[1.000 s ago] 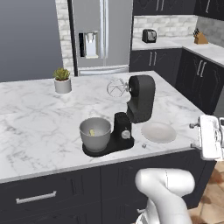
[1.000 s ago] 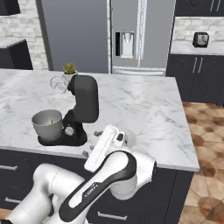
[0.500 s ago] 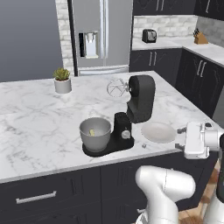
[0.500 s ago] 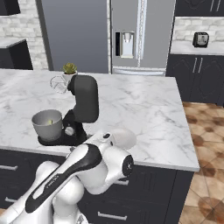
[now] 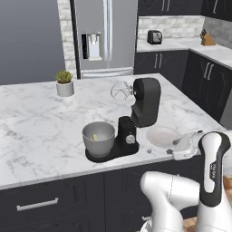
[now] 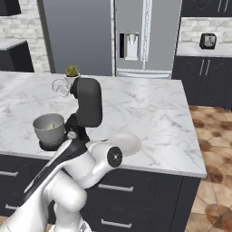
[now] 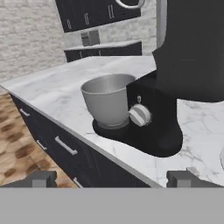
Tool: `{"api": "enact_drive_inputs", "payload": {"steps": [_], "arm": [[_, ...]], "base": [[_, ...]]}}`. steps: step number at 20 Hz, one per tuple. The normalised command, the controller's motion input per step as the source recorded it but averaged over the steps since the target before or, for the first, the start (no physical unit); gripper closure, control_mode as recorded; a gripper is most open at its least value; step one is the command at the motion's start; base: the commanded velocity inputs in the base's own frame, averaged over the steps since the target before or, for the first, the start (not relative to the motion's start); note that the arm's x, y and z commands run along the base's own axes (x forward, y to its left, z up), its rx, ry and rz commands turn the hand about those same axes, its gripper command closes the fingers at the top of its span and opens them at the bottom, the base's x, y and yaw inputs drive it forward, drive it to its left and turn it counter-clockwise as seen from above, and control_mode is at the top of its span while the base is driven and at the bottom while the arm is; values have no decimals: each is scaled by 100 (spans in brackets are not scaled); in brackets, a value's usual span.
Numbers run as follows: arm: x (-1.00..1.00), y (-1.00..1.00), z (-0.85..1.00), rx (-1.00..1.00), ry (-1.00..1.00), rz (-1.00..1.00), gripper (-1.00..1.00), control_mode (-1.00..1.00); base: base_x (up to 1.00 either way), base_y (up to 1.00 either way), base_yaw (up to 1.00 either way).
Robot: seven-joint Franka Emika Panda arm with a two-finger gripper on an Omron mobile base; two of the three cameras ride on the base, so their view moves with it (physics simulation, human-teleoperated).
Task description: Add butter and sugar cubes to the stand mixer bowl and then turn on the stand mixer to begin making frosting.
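Gripper (image 7: 112, 178) spread wide, empty, low at counter (image 7: 65, 94) edge. Stand mixer (image 7: 175, 74) fills upper right of hand view; side knob (image 7: 140, 115) just above and right of gripper midline, facing it. Stand mixer bowl (image 7: 107, 99) left of knob, on black base. Butter (image 5: 95, 137) inside bowl, lower left of left base view. No legible writing on mixer; arm lettering too small.

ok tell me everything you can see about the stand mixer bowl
The stand mixer bowl is a round, deep bowl of grey brushed metal with a plain rim. It stands upright on the flat black base of the stand mixer, in front of its column and side knob. The mixer head is tilted back, so the whisk hangs clear above and behind the open bowl. A small pale yellow lump, the butter, lies inside.
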Motion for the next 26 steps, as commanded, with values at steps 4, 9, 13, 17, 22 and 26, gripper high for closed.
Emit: {"api": "enact_drive_inputs", "payload": {"steps": [4, 9, 13, 17, 22, 26], "arm": [[24, -1, -37, 1, 4, 0, -100, -100], [21, -4, -24, 8, -2, 10, -100, -100], [27, -3, -22, 11, -9, 18, -100, -100], [28, -4, -6, 9, -8, 15, -100, -100], [34, -6, 0, 6, -3, 6, -100, -100], [31, 0, -20, 0, 0, 0, -100, -100]], "base": [[0, 0, 0], [0, 0, 0], [0, 0, 0], [0, 0, 0], [0, 0, 0], [0, 0, 0]]}}
